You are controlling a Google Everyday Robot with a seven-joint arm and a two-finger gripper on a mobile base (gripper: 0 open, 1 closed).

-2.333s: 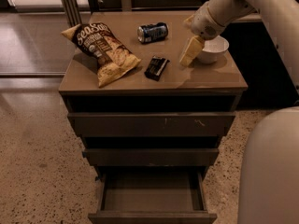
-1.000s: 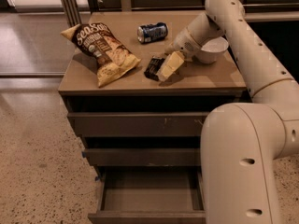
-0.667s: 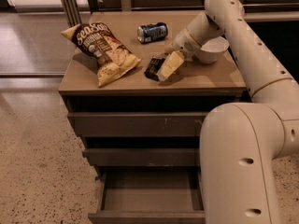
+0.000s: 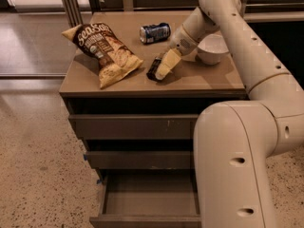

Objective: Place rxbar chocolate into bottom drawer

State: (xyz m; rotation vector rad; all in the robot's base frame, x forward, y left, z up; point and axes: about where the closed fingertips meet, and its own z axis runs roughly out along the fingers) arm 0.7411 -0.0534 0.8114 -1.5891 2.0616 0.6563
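Brown cabinet top (image 4: 204,82) carries one chip bag (image 4: 105,52), one blue can (image 4: 155,33), one white bowl (image 4: 213,49) and one rxbar chocolate (image 4: 154,68), its long axis running roughly front to back. The gripper (image 4: 164,66) sits down against the bar's bowl-side edge; whether it has hold cannot be told. Of three drawers, the bottom drawer (image 4: 147,220) stands open below.

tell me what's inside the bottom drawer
The bottom drawer stands open and its visible floor is bare; the arm covers its right end. The rxbar chocolate lies on the cabinet top, with the hand at it.
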